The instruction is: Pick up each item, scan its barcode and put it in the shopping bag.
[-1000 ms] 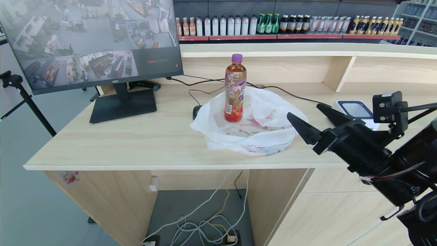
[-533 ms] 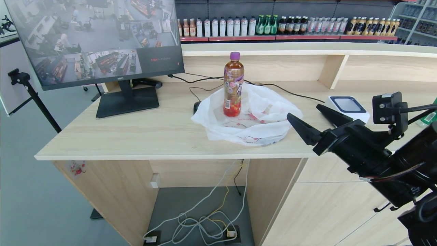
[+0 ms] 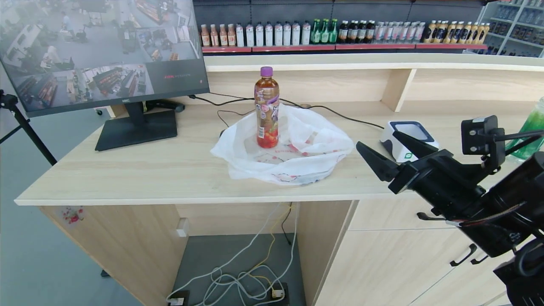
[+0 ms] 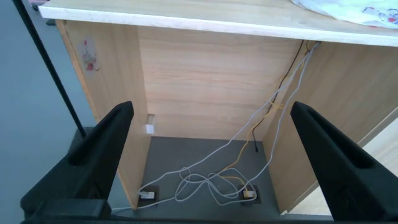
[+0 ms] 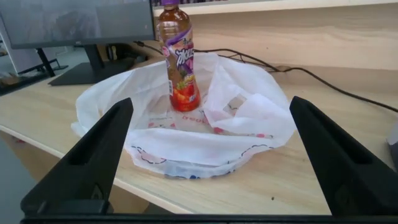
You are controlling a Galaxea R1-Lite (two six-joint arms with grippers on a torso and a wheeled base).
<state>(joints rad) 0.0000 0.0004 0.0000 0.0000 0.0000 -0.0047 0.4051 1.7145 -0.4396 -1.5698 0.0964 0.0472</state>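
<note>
Both gape wide: right gripper (image 3: 376, 142) near shopping bag (image 3: 293, 168), left gripper (image 4: 211, 107) below counter edge (image 3: 170, 199).

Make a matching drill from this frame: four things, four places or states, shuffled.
1. bottle
2. shopping bag
3. scanner
4. right gripper

A. open, holding nothing
B. upright, inside the shopping bag
C. spread on the counter, mouth open
D. on the counter, right of the shopping bag

Pairs: 1-B, 2-C, 3-D, 4-A.
</note>
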